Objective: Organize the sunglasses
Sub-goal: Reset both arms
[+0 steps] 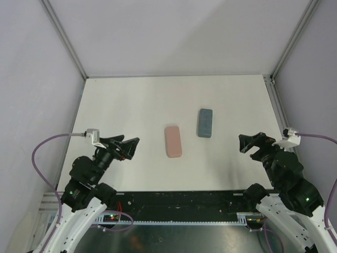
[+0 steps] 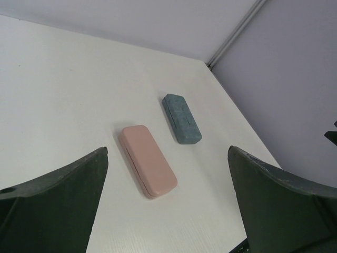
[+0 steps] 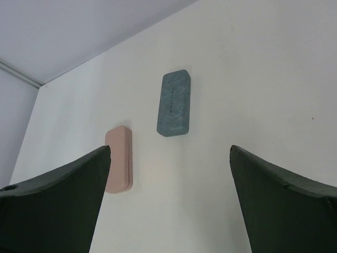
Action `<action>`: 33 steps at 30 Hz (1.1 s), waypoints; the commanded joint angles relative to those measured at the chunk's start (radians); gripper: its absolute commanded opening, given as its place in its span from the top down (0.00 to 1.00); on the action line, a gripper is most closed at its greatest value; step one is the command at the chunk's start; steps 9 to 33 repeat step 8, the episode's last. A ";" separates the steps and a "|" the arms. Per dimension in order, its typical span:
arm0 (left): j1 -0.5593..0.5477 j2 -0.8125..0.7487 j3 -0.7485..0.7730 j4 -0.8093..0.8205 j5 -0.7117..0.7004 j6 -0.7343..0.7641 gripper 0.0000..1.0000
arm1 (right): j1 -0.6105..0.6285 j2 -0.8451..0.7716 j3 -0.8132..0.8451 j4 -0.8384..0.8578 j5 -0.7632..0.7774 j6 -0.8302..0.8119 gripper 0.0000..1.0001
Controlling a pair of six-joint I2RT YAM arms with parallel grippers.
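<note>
Nothing is legible; the blue-grey case (image 3: 172, 103) bears a faint, possibly lettered mark.

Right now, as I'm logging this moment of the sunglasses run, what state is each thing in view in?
pink case: closed, lying flat, untouched.
blue-grey case: closed, lying flat, apart from the pink case.
left gripper: open, holding nothing.
right gripper: open, holding nothing.
</note>
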 commanded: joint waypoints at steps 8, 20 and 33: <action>-0.004 -0.004 0.036 -0.009 -0.062 -0.013 0.01 | 0.004 -0.005 0.000 -0.002 0.036 0.017 0.01; -0.004 -0.004 0.036 -0.009 -0.062 -0.013 0.01 | 0.004 -0.005 0.000 -0.002 0.036 0.017 0.01; -0.004 -0.004 0.036 -0.009 -0.062 -0.013 0.01 | 0.004 -0.005 0.000 -0.002 0.036 0.017 0.01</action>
